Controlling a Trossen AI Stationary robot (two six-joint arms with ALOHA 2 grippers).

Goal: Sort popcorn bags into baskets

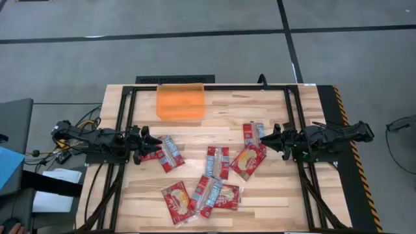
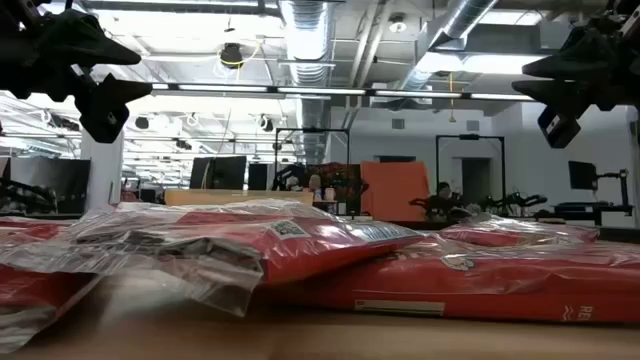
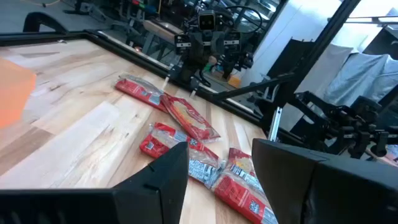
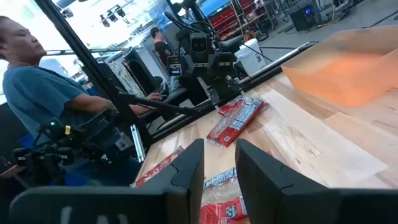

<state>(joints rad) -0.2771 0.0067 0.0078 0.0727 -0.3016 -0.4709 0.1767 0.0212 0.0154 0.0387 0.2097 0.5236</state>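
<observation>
Orange basket [image 1: 180, 101] sits at the far edge of the wooden table [image 1: 273, 195], nothing in it, bare wood all around it. Popcorn bags [image 1: 214, 175] are scattered nearer than the basket, mid-table to the near edge, several overlapping. Left gripper [image 1: 155, 140] hovers over the bag nearest it, fingers apart, holding nothing. Right gripper [image 1: 265, 137] is beside the right-hand bags, fingers parted, empty. Beyond the table: a person [image 4: 37, 81] and an open workshop.

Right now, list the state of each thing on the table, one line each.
orange basket: upright at the far edge, holding no bags.
popcorn bags: lying flat and scattered on the table, some overlapping, none in the basket.
left gripper: open, above the bag at the left, holding nothing.
right gripper: open, by the bag at the right, holding nothing.
</observation>
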